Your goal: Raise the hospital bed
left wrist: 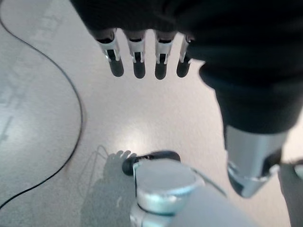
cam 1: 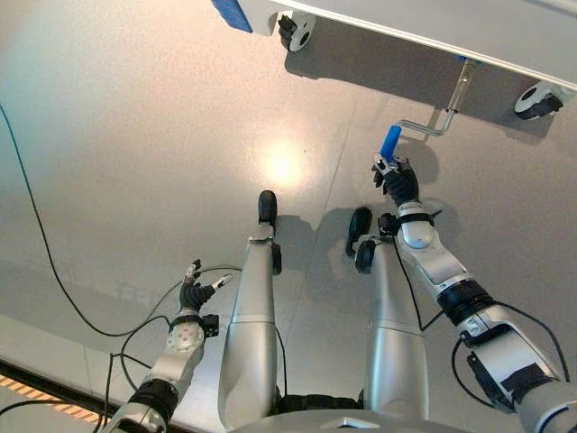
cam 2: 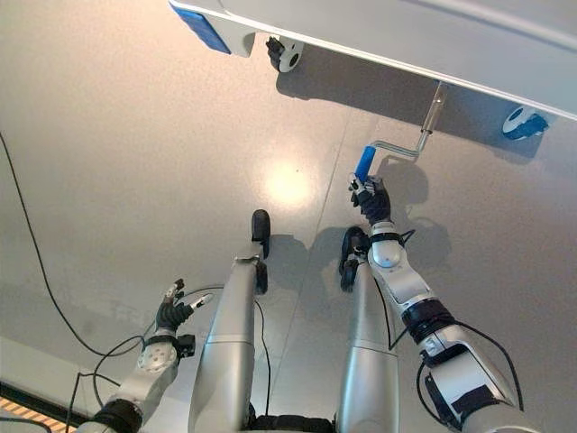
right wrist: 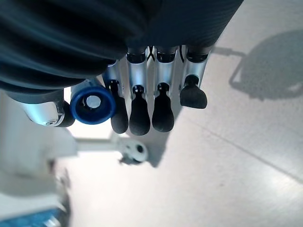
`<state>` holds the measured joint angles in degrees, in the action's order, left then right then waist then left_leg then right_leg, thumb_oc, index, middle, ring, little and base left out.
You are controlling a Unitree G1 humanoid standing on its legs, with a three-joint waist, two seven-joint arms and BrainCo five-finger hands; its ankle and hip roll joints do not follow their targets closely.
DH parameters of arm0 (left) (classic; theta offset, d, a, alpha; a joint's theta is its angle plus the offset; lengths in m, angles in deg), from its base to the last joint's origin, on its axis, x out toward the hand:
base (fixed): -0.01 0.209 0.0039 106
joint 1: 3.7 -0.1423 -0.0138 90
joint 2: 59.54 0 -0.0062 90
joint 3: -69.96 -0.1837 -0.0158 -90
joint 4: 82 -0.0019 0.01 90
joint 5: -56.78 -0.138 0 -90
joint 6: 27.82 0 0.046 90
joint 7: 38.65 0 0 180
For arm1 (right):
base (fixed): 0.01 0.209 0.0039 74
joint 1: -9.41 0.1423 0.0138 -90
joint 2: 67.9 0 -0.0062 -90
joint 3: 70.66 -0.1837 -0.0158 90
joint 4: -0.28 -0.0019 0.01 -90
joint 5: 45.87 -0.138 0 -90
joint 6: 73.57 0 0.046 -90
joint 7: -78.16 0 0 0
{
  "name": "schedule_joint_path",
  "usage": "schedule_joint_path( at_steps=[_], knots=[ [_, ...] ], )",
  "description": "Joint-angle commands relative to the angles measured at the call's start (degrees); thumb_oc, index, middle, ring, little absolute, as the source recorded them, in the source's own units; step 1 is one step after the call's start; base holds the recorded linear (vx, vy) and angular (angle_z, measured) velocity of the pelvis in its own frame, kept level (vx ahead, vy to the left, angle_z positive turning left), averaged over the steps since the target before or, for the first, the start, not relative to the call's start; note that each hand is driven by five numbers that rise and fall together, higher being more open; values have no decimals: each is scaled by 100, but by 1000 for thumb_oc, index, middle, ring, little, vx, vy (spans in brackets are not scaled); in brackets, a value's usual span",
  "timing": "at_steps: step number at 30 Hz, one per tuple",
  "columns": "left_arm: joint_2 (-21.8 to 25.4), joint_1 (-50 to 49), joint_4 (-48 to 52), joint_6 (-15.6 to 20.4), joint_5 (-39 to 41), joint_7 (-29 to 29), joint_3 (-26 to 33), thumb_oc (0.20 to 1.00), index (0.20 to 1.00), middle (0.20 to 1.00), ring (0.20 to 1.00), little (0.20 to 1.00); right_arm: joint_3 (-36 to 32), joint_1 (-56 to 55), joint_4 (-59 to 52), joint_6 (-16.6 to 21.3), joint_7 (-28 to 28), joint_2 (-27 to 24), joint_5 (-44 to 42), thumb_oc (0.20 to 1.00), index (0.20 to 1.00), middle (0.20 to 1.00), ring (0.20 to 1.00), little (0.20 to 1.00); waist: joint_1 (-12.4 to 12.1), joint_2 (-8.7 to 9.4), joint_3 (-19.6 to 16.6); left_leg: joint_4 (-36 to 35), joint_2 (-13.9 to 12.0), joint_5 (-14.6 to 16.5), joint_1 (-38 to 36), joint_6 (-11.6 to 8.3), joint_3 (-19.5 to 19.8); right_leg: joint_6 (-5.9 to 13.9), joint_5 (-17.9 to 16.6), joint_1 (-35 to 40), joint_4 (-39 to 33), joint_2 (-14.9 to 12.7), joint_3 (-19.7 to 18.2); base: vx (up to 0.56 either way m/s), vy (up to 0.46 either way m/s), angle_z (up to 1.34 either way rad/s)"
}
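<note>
Right hand [cam 1: 398,181] is stretched far forward, up at the blue grip [cam 1: 389,142] of the bed's crank handle [cam 1: 431,126]. From the head views the grip sticks up out of the hand, its lower end held between thumb and fingers. The right wrist view is clearer: the round blue end of the grip [right wrist: 93,104] sits between the thumb and the first of the fingers [right wrist: 140,116], right against that hand. The fingers hang fairly straight and aren't wrapped round it, but I'd call the hand nearly closed, with the grip held between thumb and fingers.

From the grip, the silver crank bends and runs further away from the hand, up into the underside of the hospital bed [cam 1: 433,27], whose white frame edge crosses beyond the hand. One caster [cam 1: 299,31] sits off to the hand's left, another caster [cam 1: 541,99] to its right, both on the grey floor [cam 1: 135,135].

Left hand [cam 1: 195,290] hangs low and well apart from all that, fingers relaxed and spread, holding nothing.
</note>
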<state>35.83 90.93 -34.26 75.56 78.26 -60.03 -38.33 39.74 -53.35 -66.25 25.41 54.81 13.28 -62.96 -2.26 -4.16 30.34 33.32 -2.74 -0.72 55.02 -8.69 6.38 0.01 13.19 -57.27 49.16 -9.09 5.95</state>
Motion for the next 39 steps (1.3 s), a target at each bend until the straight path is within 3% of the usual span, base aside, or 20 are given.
schedule_joint_path(
  at_steps=[1,4,14,28,34,36,39],
  knots=[
    [71,-209,-177,-31,-180,132,181,1000,1000,1000,1000,1000,-196,454,-1579,1207,138,205,-8,200,200,200,200,200,160,213,-55,55,282,159,-216,403,-321,558,-774,336,-842,-37,-118,-104,49,-5],
    [13,-196,-394,-66,-333,226,432,1000,1000,1000,1000,1000,-714,-154,-1785,1233,121,18,-20,200,200,200,200,200,267,315,-55,-297,262,120,-907,388,-351,608,-828,1029,-1220,-14,-99,-11,8,-11],
    [-6,-319,-371,17,-354,325,663,1000,1000,1000,1000,1000,-1812,-812,-1699,1321,-197,-220,-56,200,200,200,200,200,403,375,-55,-777,211,72,-1813,358,-369,638,-885,1846,-1721,23,-98,3,-4,-2],
    [-15,-479,-118,71,-395,315,538,1000,1000,1000,1000,1000,-2147,-497,-1442,1244,-530,-868,250,200,200,200,200,200,351,282,-55,-792,224,81,-1590,351,-322,661,-858,1621,-1669,1,-87,15,-13,-1],
    [-52,-458,-151,64,-410,301,519,1000,1000,1000,1000,1000,-2257,-585,-1327,1267,-631,-856,236,200,200,200,200,200,344,290,-55,-856,225,68,-1586,357,-311,679,-883,1622,-1711,3,-94,38,-9,4],
    [-108,-359,-298,37,-454,299,527,1000,1000,1000,1000,1000,-2378,-781,-1156,1393,-657,-520,-27,1000,1000,1000,1000,1000,352,293,-55,-1029,215,44,-1823,352,-328,708,-937,1833,-1861,11,-76,46,4,8],
    [-161,-201,-504,23,-511,314,588,1000,1000,1000,1000,1000,-2546,-1015,-757,1498,-635,-134,-403,1000,1000,1000,1000,1000,395,322,-55,-1335,204,8,-2333,336,-368,751,-1032,2322,-2159,16,-50,54,37,1]
  ],
)
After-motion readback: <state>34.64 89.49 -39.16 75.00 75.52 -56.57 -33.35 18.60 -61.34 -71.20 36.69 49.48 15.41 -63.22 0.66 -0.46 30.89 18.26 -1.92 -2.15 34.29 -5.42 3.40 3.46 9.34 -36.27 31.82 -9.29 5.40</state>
